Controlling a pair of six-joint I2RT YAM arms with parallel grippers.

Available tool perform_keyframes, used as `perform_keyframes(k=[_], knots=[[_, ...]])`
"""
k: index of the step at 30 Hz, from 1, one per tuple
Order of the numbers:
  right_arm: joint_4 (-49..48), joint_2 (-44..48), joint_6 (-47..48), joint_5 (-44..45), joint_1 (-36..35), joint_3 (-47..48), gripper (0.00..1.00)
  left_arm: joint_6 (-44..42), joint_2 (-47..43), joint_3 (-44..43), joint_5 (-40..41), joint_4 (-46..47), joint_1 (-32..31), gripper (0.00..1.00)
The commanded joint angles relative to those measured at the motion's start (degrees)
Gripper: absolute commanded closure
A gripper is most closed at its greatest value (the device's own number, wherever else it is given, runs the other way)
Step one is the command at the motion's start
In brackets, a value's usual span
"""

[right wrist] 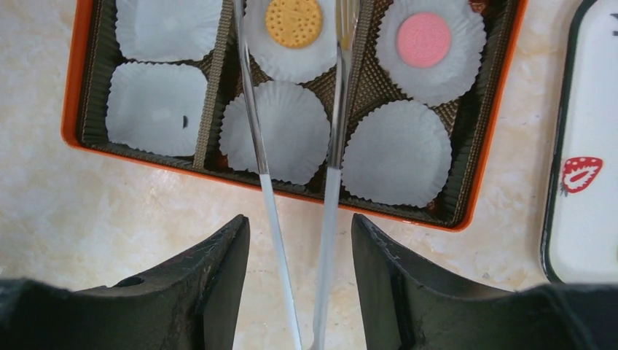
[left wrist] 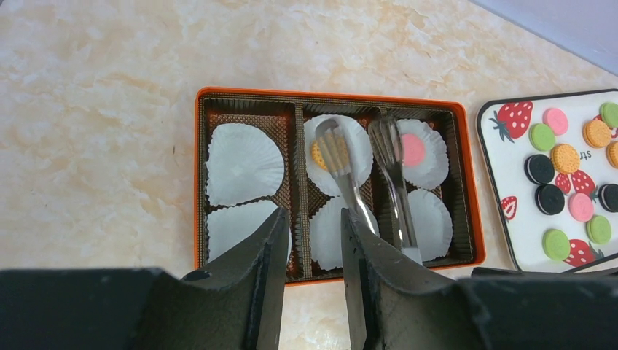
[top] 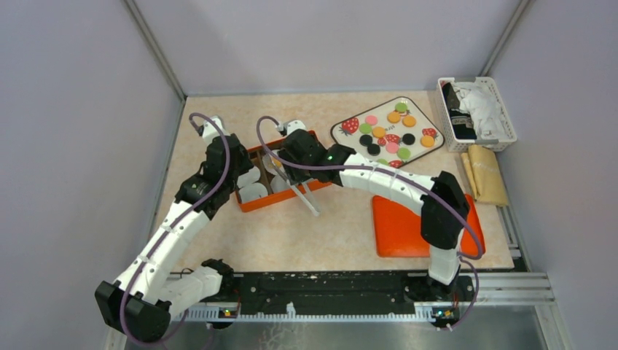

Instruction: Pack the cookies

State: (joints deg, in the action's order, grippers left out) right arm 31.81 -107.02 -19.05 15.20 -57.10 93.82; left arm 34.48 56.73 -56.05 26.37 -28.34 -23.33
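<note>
The orange box [left wrist: 328, 93] sits left of centre on the table [top: 291, 240] and holds six white paper cups [right wrist: 275, 131]. One orange cookie [right wrist: 294, 22] lies in the far middle cup and one pink cookie [right wrist: 423, 39] in the far right cup. The remaining cookies [left wrist: 565, 158] lie on the strawberry-print tray [left wrist: 510, 168] toward the far right corner; the tray's lettering is too small to read.

The right gripper [right wrist: 299, 219], fingers partway apart, carries metal tongs [right wrist: 255, 131], spread over the box. The left gripper [left wrist: 313, 219] hovers at the box's left rim, fingers partway apart, holding nothing.
</note>
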Motion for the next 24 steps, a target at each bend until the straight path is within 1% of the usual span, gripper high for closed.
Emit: perform_keyframes(k=[1, 5, 7, 8, 12, 17, 20, 24], knots=[[-2.4, 5.7, 0.6, 5.0, 0.0, 0.7, 0.48, -0.9, -1.5, -0.4, -0.6, 2.2, 0.2, 0.61], [-3.3, 12.0, 1.3, 8.2, 0.1, -3.8, 0.48, -0.7, -1.3, -0.1, -1.5, 2.8, 0.2, 0.61], [-2.7, 12.5, 1.9, 8.7, 0.2, -5.1, 0.43, -0.5, -1.1, -0.1, -1.9, 3.0, 0.2, 0.62], [-2.5, 12.2, 2.6, 8.4, 0.2, -5.9, 0.41, -0.5, -0.9, -0.1, -2.2, 3.1, 0.2, 0.62], [-1.6, 8.9, 3.3, 3.4, 0.0, -7.5, 0.41, -0.3, 0.0, -0.2, -2.8, 3.0, 0.2, 0.63], [-2.6, 5.4, 2.4, 0.0, -1.3, -9.8, 0.41, -0.3, -0.3, -0.3, -2.6, 2.8, 0.2, 0.63], [-3.7, 4.1, 2.0, -1.0, -1.8, -9.2, 0.41, -0.2, -0.3, 0.1, -2.7, 3.0, 0.2, 0.63], [-3.6, 1.4, 1.5, -2.5, -1.8, -6.8, 0.38, -0.2, 0.3, -0.2, -3.0, 2.6, 0.2, 0.63]])
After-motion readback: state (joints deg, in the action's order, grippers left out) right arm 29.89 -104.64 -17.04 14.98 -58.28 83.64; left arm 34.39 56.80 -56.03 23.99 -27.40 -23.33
